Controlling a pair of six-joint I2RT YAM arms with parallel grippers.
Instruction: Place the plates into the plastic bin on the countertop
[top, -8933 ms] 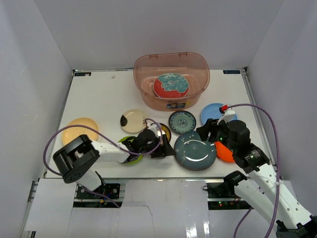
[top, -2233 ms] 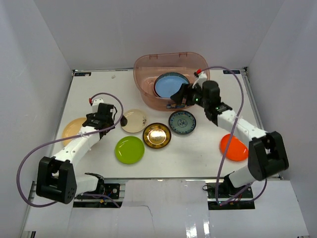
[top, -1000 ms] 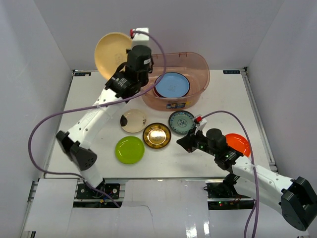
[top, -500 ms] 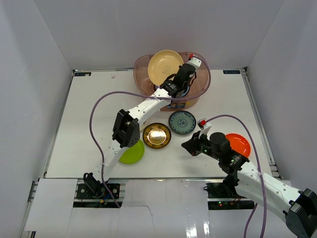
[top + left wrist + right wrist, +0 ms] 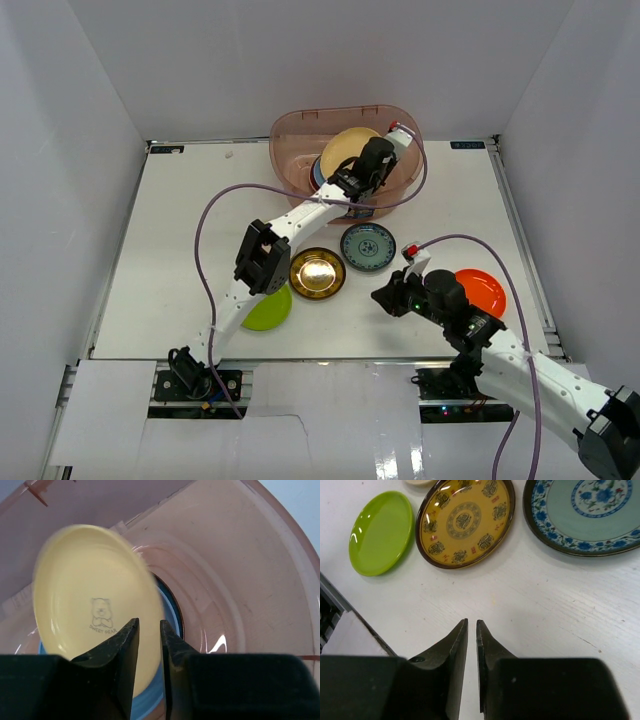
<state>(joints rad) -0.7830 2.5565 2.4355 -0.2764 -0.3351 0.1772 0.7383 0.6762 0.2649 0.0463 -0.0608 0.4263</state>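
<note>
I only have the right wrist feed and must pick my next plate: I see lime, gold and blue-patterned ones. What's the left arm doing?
Observer: The left hand has just let go of a tan plate, tilted, within the plastic bin walls.
Operator: Anything under it?
Observer: A light blue plate lies in the bin beneath it.
Operator: Any plate I'm missing?
Observer: An orange plate sits on the countertop, on the right side of the right arm.
</note>
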